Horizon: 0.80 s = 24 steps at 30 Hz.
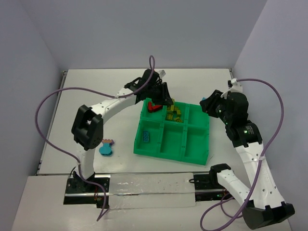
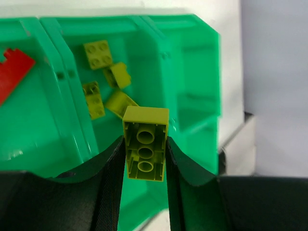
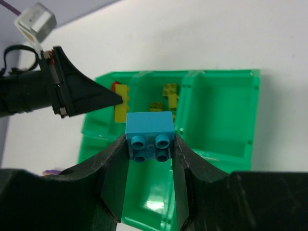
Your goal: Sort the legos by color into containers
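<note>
Three colours binned in tray (image 1: 195, 140); left pincer (image 2: 144, 147) clamps yellow-green brick (image 2: 146, 126), right pincer (image 3: 150, 144) clamps cyan brick (image 3: 150, 126); cluster (image 1: 106, 147) unsorted, toward bench (image 1: 86, 96) left edge.

- From above, my left gripper (image 1: 167, 102) partly hides its yellow brick (image 2: 146, 144) and overlaps the red brick (image 1: 154, 107).
- The left wrist view cuts that red brick off at its left edge.
- From above, the blue brick (image 1: 202, 99) in my right gripper (image 1: 205, 102) shows only as a sliver.
- The cluster (image 1: 106, 147) on the table (image 1: 96, 77) is too small for me to count its bricks.
- My right fingers (image 3: 110, 178) hide part of the tray (image 3: 226, 130).
</note>
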Motion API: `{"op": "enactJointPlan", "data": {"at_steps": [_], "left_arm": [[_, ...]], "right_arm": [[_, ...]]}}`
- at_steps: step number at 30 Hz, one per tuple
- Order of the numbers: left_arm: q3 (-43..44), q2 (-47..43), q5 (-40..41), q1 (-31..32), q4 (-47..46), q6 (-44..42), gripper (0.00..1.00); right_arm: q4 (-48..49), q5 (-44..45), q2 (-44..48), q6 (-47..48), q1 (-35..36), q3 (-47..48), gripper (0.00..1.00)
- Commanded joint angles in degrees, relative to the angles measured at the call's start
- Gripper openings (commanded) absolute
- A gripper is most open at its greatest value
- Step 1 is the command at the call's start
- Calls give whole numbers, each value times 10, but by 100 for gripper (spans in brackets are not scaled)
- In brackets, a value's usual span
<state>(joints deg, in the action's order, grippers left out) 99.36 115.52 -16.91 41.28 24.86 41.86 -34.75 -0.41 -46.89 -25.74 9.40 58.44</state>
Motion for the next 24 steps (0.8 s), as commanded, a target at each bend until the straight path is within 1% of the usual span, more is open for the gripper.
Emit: {"op": "enactJointPlan", "data": {"at_steps": [1, 4, 5, 6, 7, 8, 9, 12, 13, 16, 19, 22, 23, 24], "left_arm": [[77, 41, 53, 16, 16, 7, 0], [107, 68, 75, 22, 38, 4, 1], [115, 79, 85, 22, 52, 5, 8], [119, 86, 90, 22, 61, 6, 13], [116, 84, 94, 23, 60, 6, 25], [111, 81, 99, 23, 59, 7, 41], [106, 78, 98, 24, 57, 7, 49], [99, 73, 93, 24, 55, 3, 67], [104, 74, 92, 24, 61, 0, 76], [115, 74, 89, 25, 73, -7, 81], [133, 59, 94, 24, 96, -16, 82], [140, 13, 136, 23, 137, -29, 81], [132, -28, 156, 19, 144, -36, 81], [129, -45, 165, 18, 147, -39, 81]], "right_arm": [[-25, 34, 7, 29, -4, -20, 0], [-17, 17, 14, 30, -4, -32, 0], [-16, 15, 14, 29, -4, -39, 0], [-15, 15, 14, 28, -4, -43, 0], [-13, 14, 12, 28, -4, -45, 0], [-11, 13, 10, 28, -4, -48, 0], [-9, 12, 9, 29, -4, -51, 0], [5, 5, 2, 24, -4, -58, 0], [12, -1, -3, 19, -4, -61, 0], [26, -22, -9, 14, -4, -66, 0], [36, -42, -15, 16, -4, -69, 0], [57, -114, -25, 15, 3, -72, 0], [65, -127, -29, 10, 22, -75, 0], [71, -133, -30, 8, 31, -75, 0]]}}
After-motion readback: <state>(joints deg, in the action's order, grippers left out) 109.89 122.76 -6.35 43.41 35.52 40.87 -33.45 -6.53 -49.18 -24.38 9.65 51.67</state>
